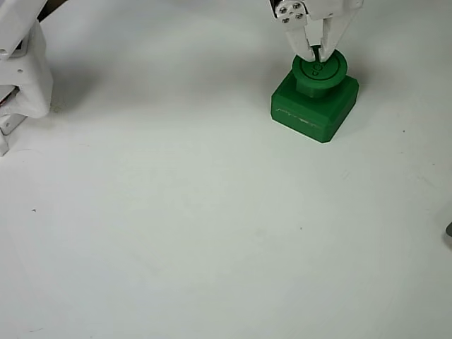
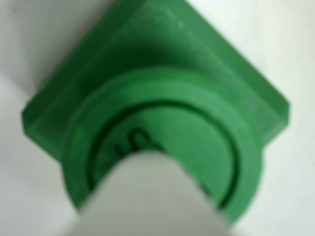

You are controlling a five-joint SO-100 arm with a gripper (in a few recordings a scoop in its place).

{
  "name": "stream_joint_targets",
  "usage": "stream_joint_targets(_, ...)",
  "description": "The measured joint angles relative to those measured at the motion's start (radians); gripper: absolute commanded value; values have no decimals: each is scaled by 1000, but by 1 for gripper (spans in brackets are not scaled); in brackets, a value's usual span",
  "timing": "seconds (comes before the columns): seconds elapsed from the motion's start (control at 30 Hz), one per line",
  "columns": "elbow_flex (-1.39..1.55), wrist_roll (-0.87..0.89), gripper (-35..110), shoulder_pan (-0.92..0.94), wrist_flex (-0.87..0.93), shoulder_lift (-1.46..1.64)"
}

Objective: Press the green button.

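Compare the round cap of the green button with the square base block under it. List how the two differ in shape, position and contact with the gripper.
The round cap is circular with a ringed, embossed top; the base block is square with flat sides. The cap sits on top, narrower than the block, which rests on the white table. The gripper tips meet the cap, not the block. Both are green plastic.

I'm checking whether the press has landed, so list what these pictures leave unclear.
- Contact: in the overhead view the gripper tips lie over the green button; touching or just above cannot be told.
- Lettering on the cap: blurred in the wrist view, partly covered by a white finger.
- Arm: cut off by the top edge in the overhead view.
- Button travel: whether it is pressed down cannot be told.
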Motion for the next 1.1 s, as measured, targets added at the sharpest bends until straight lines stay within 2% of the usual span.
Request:
stream_joint_targets(0.73,-81,118,0,-35,3,-121)
stream_joint_targets(1.1,32,92,0,-23,0,51)
